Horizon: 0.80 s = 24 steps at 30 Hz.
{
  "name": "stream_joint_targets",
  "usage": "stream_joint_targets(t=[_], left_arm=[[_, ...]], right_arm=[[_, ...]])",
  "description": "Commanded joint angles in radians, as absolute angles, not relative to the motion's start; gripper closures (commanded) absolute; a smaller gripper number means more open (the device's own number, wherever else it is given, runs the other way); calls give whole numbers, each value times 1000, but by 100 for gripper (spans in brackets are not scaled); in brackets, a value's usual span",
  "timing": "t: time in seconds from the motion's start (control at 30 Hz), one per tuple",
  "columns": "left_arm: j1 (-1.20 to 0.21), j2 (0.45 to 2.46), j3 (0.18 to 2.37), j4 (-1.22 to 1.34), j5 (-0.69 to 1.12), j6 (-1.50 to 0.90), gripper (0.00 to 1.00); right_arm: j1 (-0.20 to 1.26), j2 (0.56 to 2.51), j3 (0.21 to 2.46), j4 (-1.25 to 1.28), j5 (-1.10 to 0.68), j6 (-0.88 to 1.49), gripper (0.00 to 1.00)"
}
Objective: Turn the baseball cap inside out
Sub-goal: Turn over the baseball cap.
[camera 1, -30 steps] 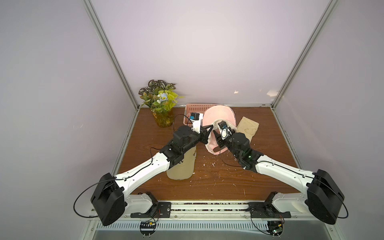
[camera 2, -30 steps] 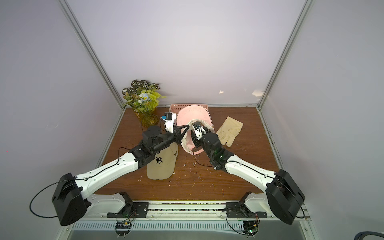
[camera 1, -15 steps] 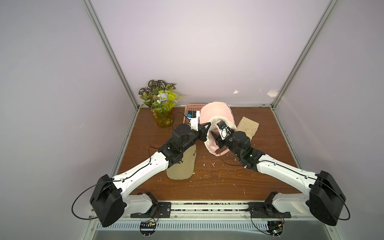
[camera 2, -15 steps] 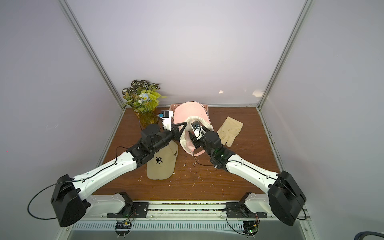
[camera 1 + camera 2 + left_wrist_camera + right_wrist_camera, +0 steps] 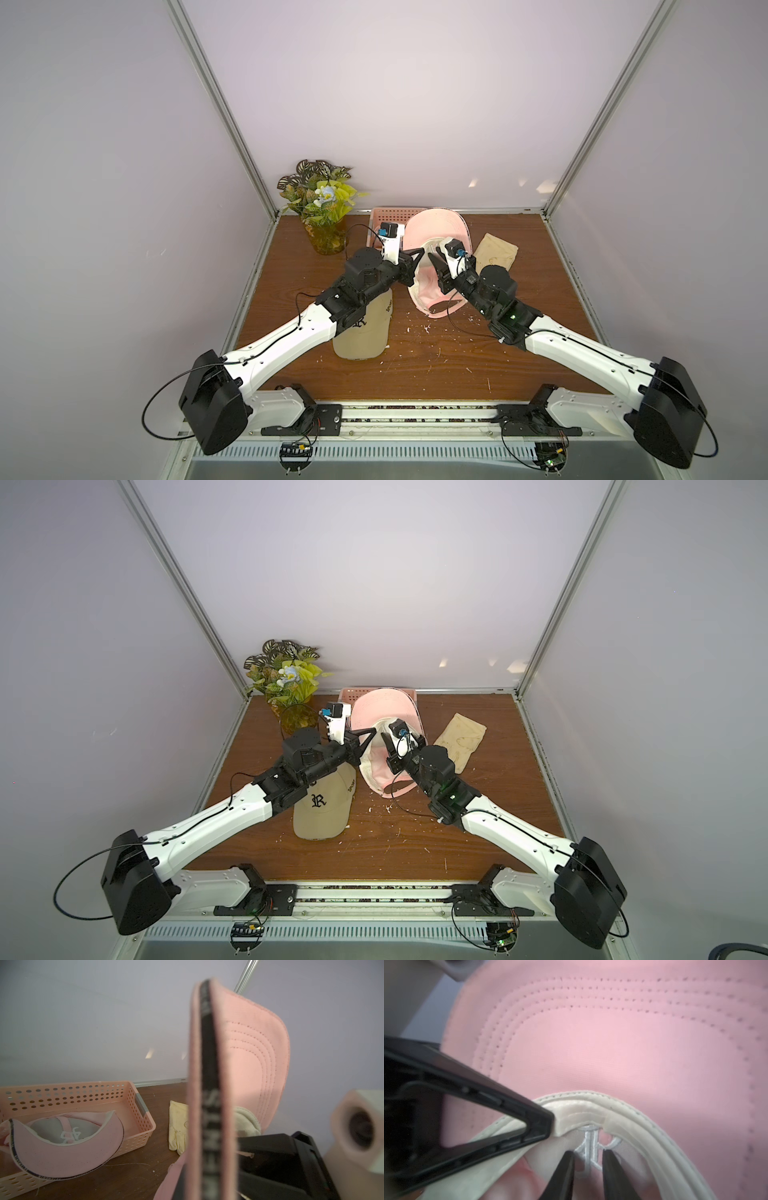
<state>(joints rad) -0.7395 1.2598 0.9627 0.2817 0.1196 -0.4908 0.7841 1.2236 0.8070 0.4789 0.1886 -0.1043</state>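
**Right gripper already inside the crown, left gripper anchoring the rim**

Holds the pink cap [image 5: 436, 228] up between the two arms, over the back half of the counter [image 5: 436, 361], behind the tan cap [image 5: 361, 336] and in front of the basket [image 5: 386, 216]. Cannot tell whether its strap end touches the wood. Shows it tipped on edge, with the brim high and toward the back wall, the strap end nearest the arms' bases, and the opening turned toward the arms.

Clamps the left gripper [image 5: 550, 1124] tight on the cream sweatband [image 5: 581, 1111] at the front of the opening, close to where the brim joins. Sets the right gripper [image 5: 588, 1155] inside the opening, aimed at the front panel, with its jaws a narrow gap apart and straddling the back of the embroidered logo [image 5: 591, 1142]. Appears to pinch nothing, though cannot rule out a fold of lining caught between the tips.

Puts the front-panel fabric directly ahead of the right gripper, along its own line of reach, with the strap-to-brim axis running roughly across that line. Makes the right arm the nearer one for drawing or pushing the crown through the opening, and probably leaves the left arm as the fixed hold. Risks tugging the sweatband out of that hold if the pull goes across the rim rather than straight through it.
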Motion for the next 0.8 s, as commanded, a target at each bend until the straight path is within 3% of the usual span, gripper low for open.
stream_joint_targets(t=[0.0, 0.13, 0.27, 0.4, 0.63, 0.77], left_arm=[[-738, 1244, 1001, 357, 212, -541, 100], [-737, 1256, 1012, 387, 283, -590, 100], [-736, 1279, 1031, 410, 337, -637, 100], [-735, 1289, 1049, 381, 322, -627, 100], [-733, 1255, 1060, 253, 145, -537, 100], [-733, 1248, 1062, 213, 59, -494, 100]], right_arm=[[786, 1264, 859, 527, 305, -104, 71], [787, 1318, 866, 539, 373, -104, 57], [786, 1381, 906, 491, 333, -107, 47], [787, 1404, 910, 476, 369, -105, 43], [783, 1385, 876, 446, 743, -77, 37], [773, 1402, 884, 324, 824, -34, 36]])
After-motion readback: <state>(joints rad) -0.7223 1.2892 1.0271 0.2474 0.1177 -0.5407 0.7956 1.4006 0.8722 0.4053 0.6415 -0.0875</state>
